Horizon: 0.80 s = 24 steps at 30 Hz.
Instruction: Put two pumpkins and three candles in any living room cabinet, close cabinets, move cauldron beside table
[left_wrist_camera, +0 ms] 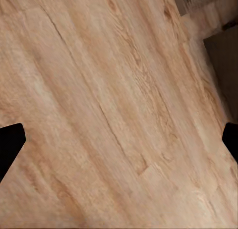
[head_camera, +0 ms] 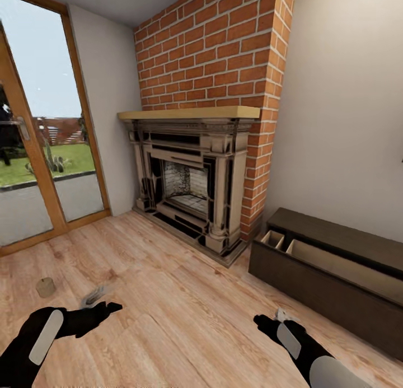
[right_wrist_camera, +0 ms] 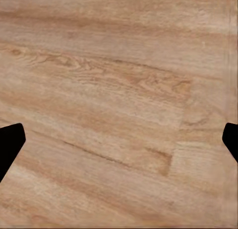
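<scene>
A small beige candle (head_camera: 46, 287) stands on the wooden floor at the left, just beyond my left gripper (head_camera: 103, 302). That gripper is open, and in the left wrist view its fingertips (left_wrist_camera: 11, 142) sit far apart over bare floor. At the right wall is the long, low dark-brown cabinet (head_camera: 313, 290). One of its drawers (head_camera: 330, 262) is pulled out and shows pale wood insides with dividers. My right gripper (head_camera: 271, 319) hovers open above the floor in front of the cabinet, its fingertips (right_wrist_camera: 10, 144) spread wide. No pumpkin or cauldron is in sight.
A brick chimney with a dark fireplace (head_camera: 187, 186) and a wooden mantel fills the far wall. A tall glass door (head_camera: 39, 153) with a wood frame is at the left. Open plank floor (head_camera: 179, 298) stretches between my arms and the hearth.
</scene>
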### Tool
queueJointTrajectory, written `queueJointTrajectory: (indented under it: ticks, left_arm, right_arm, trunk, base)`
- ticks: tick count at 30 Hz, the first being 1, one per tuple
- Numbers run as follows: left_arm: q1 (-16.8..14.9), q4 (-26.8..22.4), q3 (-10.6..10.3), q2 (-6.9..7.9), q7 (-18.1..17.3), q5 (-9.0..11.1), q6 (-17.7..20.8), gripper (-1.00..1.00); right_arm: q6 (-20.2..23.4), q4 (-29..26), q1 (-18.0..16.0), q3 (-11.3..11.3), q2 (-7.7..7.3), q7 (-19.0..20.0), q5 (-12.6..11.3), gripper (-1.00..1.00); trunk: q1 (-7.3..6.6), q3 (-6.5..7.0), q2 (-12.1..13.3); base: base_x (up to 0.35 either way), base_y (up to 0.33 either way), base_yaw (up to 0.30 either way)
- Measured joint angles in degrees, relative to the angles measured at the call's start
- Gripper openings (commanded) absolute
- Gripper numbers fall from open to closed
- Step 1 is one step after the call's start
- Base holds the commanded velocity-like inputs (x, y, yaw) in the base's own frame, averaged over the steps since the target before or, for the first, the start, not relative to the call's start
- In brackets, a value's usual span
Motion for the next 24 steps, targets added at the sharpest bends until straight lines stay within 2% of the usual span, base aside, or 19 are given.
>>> queueJointTrajectory:
  ticks: [1,3,7,10,13,24]
  left_arm:
    - [-0.01,0.02,0.10,-0.22,4.52,0.11,-1.96,1.00]
    - [-0.02,0.08,0.20,-1.04,9.20,-0.24,-3.97,1.00]
    - [-0.03,0.08,0.20,-2.80,13.00,-0.80,-5.35,1.00]
    - [-0.03,-0.28,0.01,-4.33,13.66,-1.42,-5.65,1.00]
    - [-0.03,-0.60,-0.10,-4.88,13.78,-1.63,-5.78,1.00]
    - [0.00,-0.66,-0.15,-5.10,13.84,-1.81,-5.86,1.00]
  right_arm:
    - [-0.66,0.01,-0.03,2.01,0.30,-2.21,0.11,1.00]
    - [-1.56,0.22,-0.03,4.04,0.42,-3.92,0.22,1.00]
    - [-4.16,0.56,-0.05,6.11,0.43,-4.88,0.30,1.00]
    - [-5.07,0.82,0.05,6.52,0.34,-4.90,0.30,1.00]
    - [-5.34,0.97,0.15,6.64,0.33,-4.89,0.15,1.00]
    - [-4.94,2.27,0.21,6.76,0.42,-4.69,0.02,1.00]
  trunk:
    - [0.00,0.00,0.00]
    - [0.00,0.00,0.00]
    - [0.00,0.00,0.00]
    - [0.00,-0.01,0.00]
    - [0.00,-0.08,0.00]
    - [-0.01,-0.77,0.00]
  base:
    - [0.000,0.000,0.271]
    - [0.000,0.000,0.271]
    - [0.000,0.000,0.272]
    - [0.000,0.000,0.273]
    - [0.000,0.000,0.260]
    - [0.012,0.000,0.201]
